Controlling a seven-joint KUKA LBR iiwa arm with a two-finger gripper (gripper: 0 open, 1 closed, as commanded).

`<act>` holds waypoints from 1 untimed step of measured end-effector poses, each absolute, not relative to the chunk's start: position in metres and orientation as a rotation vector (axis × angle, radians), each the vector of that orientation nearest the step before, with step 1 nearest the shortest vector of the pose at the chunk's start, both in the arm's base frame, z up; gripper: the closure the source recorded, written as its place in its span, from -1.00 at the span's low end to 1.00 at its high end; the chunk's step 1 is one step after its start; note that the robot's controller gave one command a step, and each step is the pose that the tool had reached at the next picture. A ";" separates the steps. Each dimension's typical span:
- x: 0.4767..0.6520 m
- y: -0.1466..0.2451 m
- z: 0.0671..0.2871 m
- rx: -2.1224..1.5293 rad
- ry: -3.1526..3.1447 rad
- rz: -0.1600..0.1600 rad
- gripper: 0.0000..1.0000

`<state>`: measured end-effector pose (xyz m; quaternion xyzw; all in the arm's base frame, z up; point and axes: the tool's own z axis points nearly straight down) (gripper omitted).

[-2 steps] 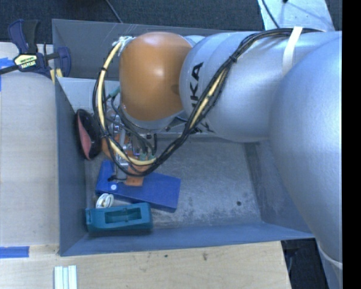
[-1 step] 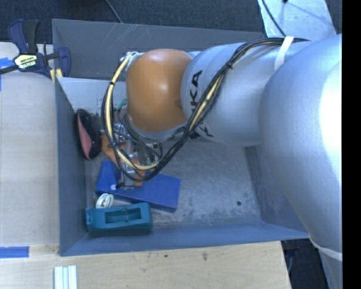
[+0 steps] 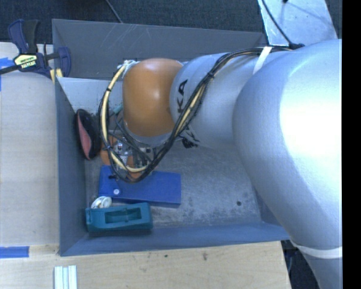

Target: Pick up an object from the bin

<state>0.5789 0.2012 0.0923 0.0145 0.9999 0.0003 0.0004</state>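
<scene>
My gripper (image 3: 125,151) is low in the left half of the bin, mostly hidden under the arm's wrist. It hangs just above the upper edge of a flat blue rectangular piece (image 3: 149,187) lying on the bin floor. To its left, a dark oval thing with a pink-red face (image 3: 84,133) leans against the bin's left wall. In front of the blue piece, a teal block-shaped thing (image 3: 120,217) with a small white round part (image 3: 100,202) at its top left lies along the bin's near wall. I see nothing held.
The arm with its orange cover and looped cables reaches in from the right and hides the bin's middle and back. Bare grey floor shows to the right of the blue piece. The left and near walls stand close to the gripper.
</scene>
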 end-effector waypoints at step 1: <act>0.579 0.201 0.092 0.046 3.140 0.001 1.00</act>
